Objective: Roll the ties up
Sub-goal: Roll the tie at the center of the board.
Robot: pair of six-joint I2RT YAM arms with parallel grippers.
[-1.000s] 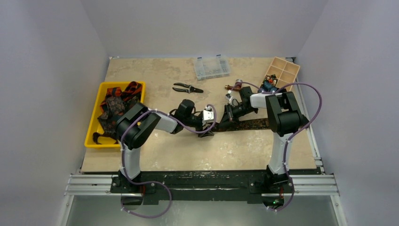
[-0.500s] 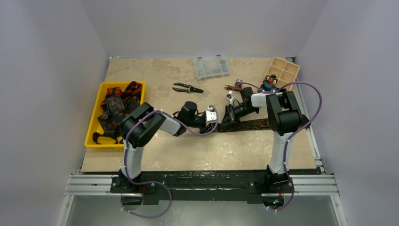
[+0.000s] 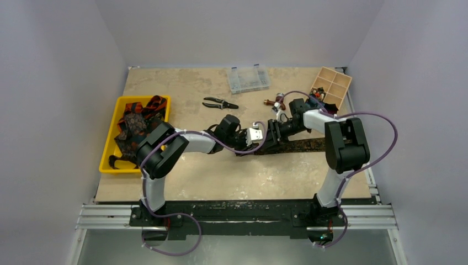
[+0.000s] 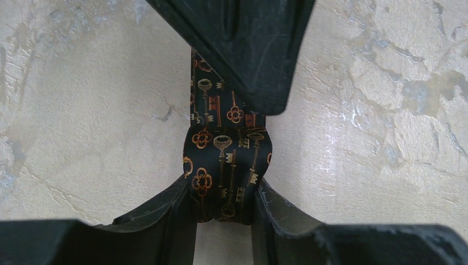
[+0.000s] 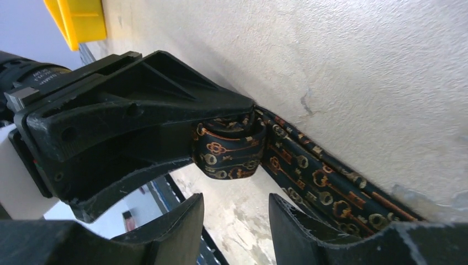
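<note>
Rolling is under way on one dark navy cloth necktie (image 4: 226, 165) patterned with orange keys, which lies stretched across the middle of the beige stone-look table (image 3: 221, 171). The left gripper (image 4: 223, 190) is closed snugly on its small rolled end. The right gripper (image 5: 234, 212) stands parted just beside the roll (nothing between its fingers). The next move, I judge, is another turn along the flat tail, keeping the coil tight. Both arms reach inward, wrists low, meeting mid-table.
</note>
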